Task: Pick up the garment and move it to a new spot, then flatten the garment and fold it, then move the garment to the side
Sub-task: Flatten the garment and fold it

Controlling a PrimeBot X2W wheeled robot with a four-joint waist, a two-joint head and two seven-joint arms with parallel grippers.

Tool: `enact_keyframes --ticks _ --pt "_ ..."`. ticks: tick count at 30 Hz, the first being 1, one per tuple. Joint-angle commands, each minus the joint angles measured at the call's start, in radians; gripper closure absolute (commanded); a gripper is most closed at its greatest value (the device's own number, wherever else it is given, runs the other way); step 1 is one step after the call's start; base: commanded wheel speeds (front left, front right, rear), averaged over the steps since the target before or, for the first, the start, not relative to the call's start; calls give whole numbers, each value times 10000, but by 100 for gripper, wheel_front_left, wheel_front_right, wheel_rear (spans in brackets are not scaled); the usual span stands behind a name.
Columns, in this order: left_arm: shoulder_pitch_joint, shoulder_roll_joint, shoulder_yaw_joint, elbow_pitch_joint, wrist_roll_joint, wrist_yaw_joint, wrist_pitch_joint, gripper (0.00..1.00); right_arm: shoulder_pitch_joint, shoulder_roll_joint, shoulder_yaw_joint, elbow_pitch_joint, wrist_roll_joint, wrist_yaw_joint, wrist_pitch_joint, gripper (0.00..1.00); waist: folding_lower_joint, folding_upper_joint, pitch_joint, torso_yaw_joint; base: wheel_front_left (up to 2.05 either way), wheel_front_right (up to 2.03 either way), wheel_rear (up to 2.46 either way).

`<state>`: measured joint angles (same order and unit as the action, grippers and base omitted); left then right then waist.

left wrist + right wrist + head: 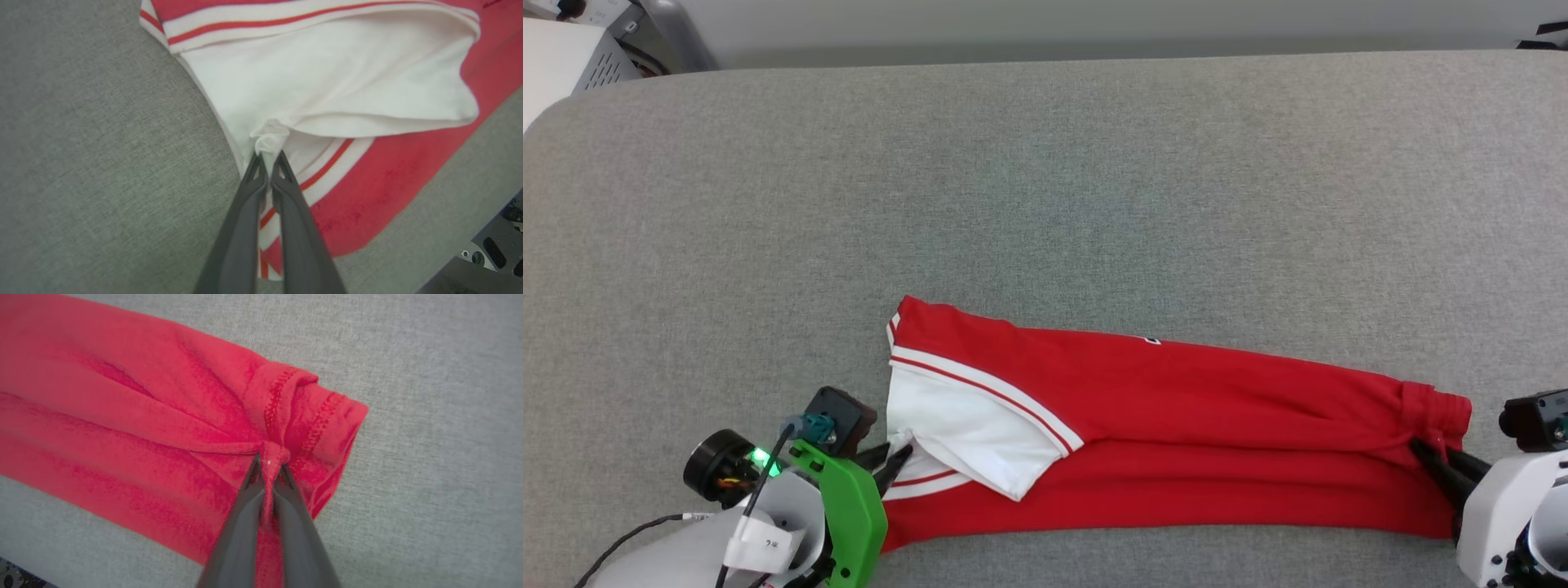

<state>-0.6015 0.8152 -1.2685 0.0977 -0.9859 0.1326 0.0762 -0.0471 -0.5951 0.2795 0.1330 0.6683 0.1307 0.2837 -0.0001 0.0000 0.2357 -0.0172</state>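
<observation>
Red jersey T-shirt lies folded into a long band on the near part of the grey fabric worktop. It runs left to right, close to the front edge. At the left end a white sleeve with red-white stripe trim is folded over the red body. The hem end sits at the right, bunched.

Left hand: fingers drawn narrow, pinching a small tuck of white sleeve cloth. In the left wrist view the tuck puffs up just past the tips.

Right hand: fingers closed on a gathered knot of red hem cloth, with creases fanning out from the pinch.

Small dark mark on the shirt's far edge, too small to read.
</observation>
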Motion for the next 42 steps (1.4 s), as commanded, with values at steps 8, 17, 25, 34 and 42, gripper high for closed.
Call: enact_keyframes --ticks 8,17,25,34,42 --pt "653 19 910 -39 577 1604 -2498 0 311 -243 -1070 -1516 567 0 -296 0 1 0 -495 -23 0 0 0" --pt "1375 -316 2660 -489 1938 3674 -3371 0 771 -759 -2351 -1879 2001 0 1886 0 1 0 -498 139 0 0 0" --pt "2814 -1348 4856 -959 3704 3973 -3377 0 715 -596 -2597 -902 2675 0 3294 0 1 0 -154 483 0 0 0" --pt "4229 -2884 7516 -1084 5405 3573 -3379 0 132 100 -1788 -14 3026 0 3151 0 1 0 163 828 0 0 0" --pt "5019 -4181 9100 -1144 7050 2833 -3379 0 -153 267 -426 315 3133 0 2764 0 1 0 179 932 0 0 0"
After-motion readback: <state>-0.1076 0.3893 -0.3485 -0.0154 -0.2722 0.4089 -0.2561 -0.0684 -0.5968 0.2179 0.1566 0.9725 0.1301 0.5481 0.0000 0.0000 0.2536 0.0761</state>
